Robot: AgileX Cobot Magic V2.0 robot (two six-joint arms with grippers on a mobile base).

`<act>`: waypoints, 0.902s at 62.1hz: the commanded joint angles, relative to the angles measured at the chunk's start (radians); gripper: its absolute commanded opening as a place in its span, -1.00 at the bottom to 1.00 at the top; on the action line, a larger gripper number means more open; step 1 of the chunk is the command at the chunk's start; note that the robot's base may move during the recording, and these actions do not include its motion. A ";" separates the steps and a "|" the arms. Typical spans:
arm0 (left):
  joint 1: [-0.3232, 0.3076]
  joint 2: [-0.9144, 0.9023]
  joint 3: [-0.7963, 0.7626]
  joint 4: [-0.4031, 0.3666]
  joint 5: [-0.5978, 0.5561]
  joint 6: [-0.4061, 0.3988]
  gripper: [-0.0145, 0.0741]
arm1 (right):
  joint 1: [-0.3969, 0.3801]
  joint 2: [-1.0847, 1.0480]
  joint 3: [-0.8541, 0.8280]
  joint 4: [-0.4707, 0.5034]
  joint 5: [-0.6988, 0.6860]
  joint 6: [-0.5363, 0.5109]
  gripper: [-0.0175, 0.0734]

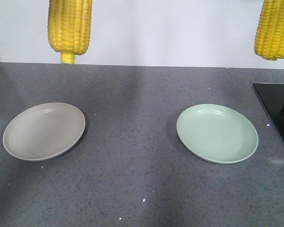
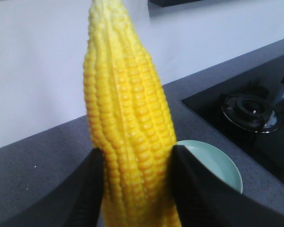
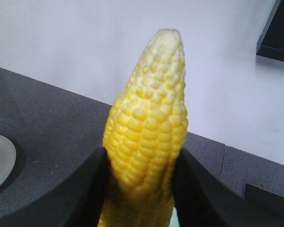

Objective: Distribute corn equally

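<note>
Two empty plates, grey (image 1: 44,131) and green (image 1: 217,133), lie well apart on the dark counter (image 1: 132,179); above hang two corn cobs (image 1: 69,27) (image 1: 273,29).

Left gripper (image 2: 135,189): jaws clamped on its cob (image 2: 125,127).

Right gripper (image 3: 138,189): jaws clamped on its cob (image 3: 149,127).

Black pincer fingers (image 2: 87,189), ridged inner pads, matte finish
</note>
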 commanded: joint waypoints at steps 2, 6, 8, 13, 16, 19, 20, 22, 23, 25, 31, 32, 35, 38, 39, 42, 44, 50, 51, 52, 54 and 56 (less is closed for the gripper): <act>-0.001 -0.024 -0.028 -0.013 -0.080 -0.004 -0.69 | -0.003 -0.017 -0.028 -0.002 -0.075 -0.008 -0.63; -0.001 -0.024 -0.028 -0.013 -0.080 -0.004 -0.69 | -0.003 -0.017 -0.028 -0.002 -0.075 -0.008 -0.63; -0.001 -0.024 -0.028 -0.013 -0.080 -0.004 -0.69 | -0.003 -0.017 -0.028 -0.002 -0.075 -0.008 -0.63; -0.001 -0.024 -0.028 -0.013 -0.080 -0.004 -0.69 | -0.003 -0.017 -0.028 -0.002 -0.075 -0.008 -0.63; -0.001 -0.024 -0.028 -0.013 -0.080 -0.004 -0.69 | -0.003 -0.017 -0.028 -0.002 -0.075 -0.008 -0.63; -0.001 -0.024 -0.028 -0.013 -0.080 -0.004 -0.69 | -0.003 -0.017 -0.028 -0.002 -0.075 -0.008 -0.63; -0.001 -0.024 -0.028 -0.013 -0.080 -0.004 -0.69 | -0.003 -0.017 -0.028 -0.002 -0.075 -0.008 -0.63; -0.001 -0.024 -0.028 -0.013 -0.080 -0.004 -0.69 | -0.003 -0.017 -0.028 -0.002 -0.075 -0.008 -0.63; -0.001 -0.024 -0.028 -0.013 -0.080 -0.004 -0.69 | -0.003 -0.017 -0.028 -0.002 -0.075 -0.008 -0.63; -0.001 -0.024 -0.028 -0.013 -0.080 -0.004 -0.69 | -0.003 -0.017 -0.028 -0.002 -0.075 -0.008 -0.63; -0.001 -0.024 -0.028 -0.013 -0.080 -0.004 -0.69 | -0.003 -0.017 -0.028 -0.002 -0.075 -0.008 -0.63; -0.001 -0.024 -0.028 -0.013 -0.080 -0.004 -0.69 | -0.003 -0.017 -0.028 -0.002 -0.075 -0.008 -0.63; -0.001 -0.024 -0.028 -0.013 -0.080 -0.004 -0.69 | -0.003 -0.017 -0.028 -0.002 -0.075 -0.008 -0.63; -0.001 -0.024 -0.028 -0.013 -0.080 -0.004 -0.69 | -0.003 -0.017 -0.028 -0.002 -0.075 -0.008 -0.63; -0.001 -0.024 -0.028 -0.013 -0.080 -0.004 -0.69 | -0.003 -0.017 -0.028 -0.002 -0.075 -0.008 -0.63; -0.001 -0.024 -0.028 -0.013 -0.080 -0.004 -0.69 | -0.003 -0.017 -0.028 -0.002 -0.075 -0.008 -0.63; -0.001 -0.024 -0.028 -0.013 -0.080 -0.004 -0.69 | -0.003 -0.017 -0.028 -0.002 -0.075 -0.008 -0.63; -0.001 -0.024 -0.028 -0.013 -0.080 -0.004 -0.69 | -0.003 -0.017 -0.028 -0.002 -0.075 -0.008 -0.63; -0.001 -0.024 -0.028 -0.013 -0.080 -0.004 -0.69 | -0.003 -0.017 -0.028 -0.002 -0.075 -0.008 -0.63; -0.001 -0.024 -0.028 -0.013 -0.080 -0.004 -0.69 | -0.003 -0.017 -0.028 -0.002 -0.075 -0.008 -0.63; -0.001 -0.024 -0.028 -0.013 -0.080 -0.004 -0.69 | -0.003 -0.017 -0.028 -0.002 -0.075 -0.008 -0.63; -0.001 -0.024 -0.028 -0.013 -0.080 -0.004 -0.69 | -0.003 -0.017 -0.028 -0.002 -0.075 -0.008 -0.63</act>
